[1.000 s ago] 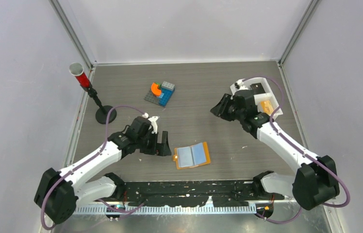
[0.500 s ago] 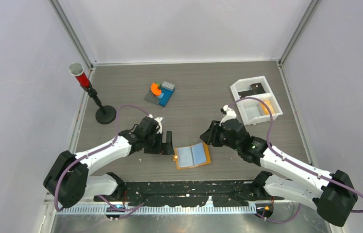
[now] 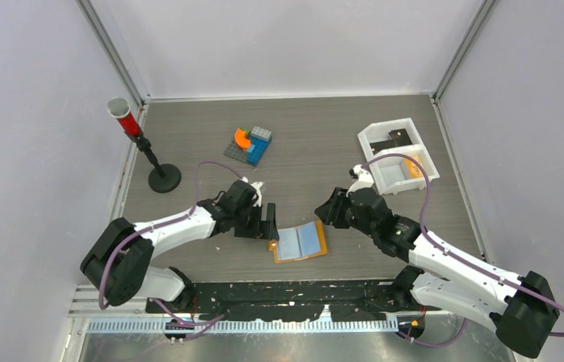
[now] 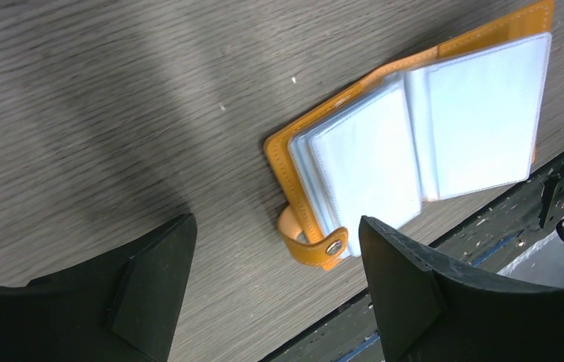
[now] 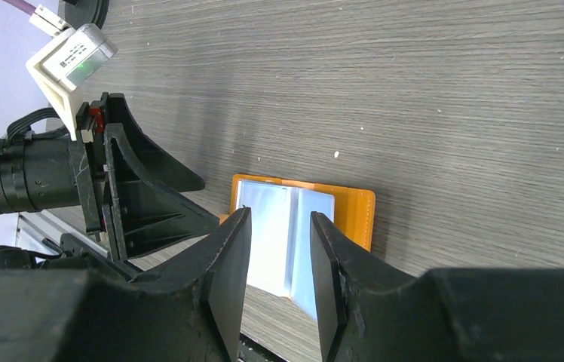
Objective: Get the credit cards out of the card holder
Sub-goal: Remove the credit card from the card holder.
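Observation:
The card holder [image 3: 299, 242] lies open on the table near the front edge, an orange bifold with pale blue sleeves [image 4: 415, 143] facing up. Its snap tab [image 4: 315, 246] curls at the left edge. No dark card shows in the open sleeves. Dark credit cards lie in the white tray's far compartment. My left gripper [image 3: 266, 224] is open and low at the holder's left edge, with the tab between its fingers [image 4: 273, 220]. My right gripper [image 3: 326, 211] hovers open and empty off the holder's upper right corner [image 5: 280, 217].
The white two-compartment tray [image 3: 365, 145] stands at the back right, with a small orange block [image 3: 413, 167] in its near compartment. A toy brick stack [image 3: 249, 143] sits at the back centre. A red cup on a black stand [image 3: 164, 179] is at the left.
My right arm swung from over the tray down to the card holder's right side. My left gripper slid right up to the holder's tab, and its jaws narrowed a little.

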You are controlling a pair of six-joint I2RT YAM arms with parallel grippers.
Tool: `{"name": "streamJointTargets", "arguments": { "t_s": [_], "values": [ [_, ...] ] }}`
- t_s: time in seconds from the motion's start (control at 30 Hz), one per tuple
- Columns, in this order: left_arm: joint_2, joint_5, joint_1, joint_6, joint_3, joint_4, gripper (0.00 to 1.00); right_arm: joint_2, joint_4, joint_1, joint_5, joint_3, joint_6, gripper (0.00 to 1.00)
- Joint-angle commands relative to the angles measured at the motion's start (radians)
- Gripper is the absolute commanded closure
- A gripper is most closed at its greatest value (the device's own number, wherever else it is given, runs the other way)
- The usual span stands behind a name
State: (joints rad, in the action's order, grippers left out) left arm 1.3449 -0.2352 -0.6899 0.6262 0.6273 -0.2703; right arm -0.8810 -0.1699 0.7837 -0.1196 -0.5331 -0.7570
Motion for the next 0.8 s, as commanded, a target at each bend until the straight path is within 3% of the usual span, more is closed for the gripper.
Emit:
{"name": "streamJointTargets", "arguments": {
  "t_s": [0.0,0.3,0.67,0.77],
  "values": [
    [0.042,-0.021,-0.023,0.021,0.000,0.036,0.20,0.029,0.008,0.006,-0.015,0.010,0.007,0.58],
    [0.029,-0.049,-0.048,0.054,-0.032,0.035,0.42,0.024,0.002,0.009,-0.001,-0.004,0.012,0.57],
    [-0.066,-0.099,-0.051,0.072,-0.018,0.027,1.00,-0.023,0.018,0.057,0.019,-0.015,-0.009,0.51],
    [-0.115,-0.102,-0.051,0.083,-0.021,0.035,1.00,-0.054,0.036,0.088,0.021,-0.011,-0.012,0.49]
  ]
}}
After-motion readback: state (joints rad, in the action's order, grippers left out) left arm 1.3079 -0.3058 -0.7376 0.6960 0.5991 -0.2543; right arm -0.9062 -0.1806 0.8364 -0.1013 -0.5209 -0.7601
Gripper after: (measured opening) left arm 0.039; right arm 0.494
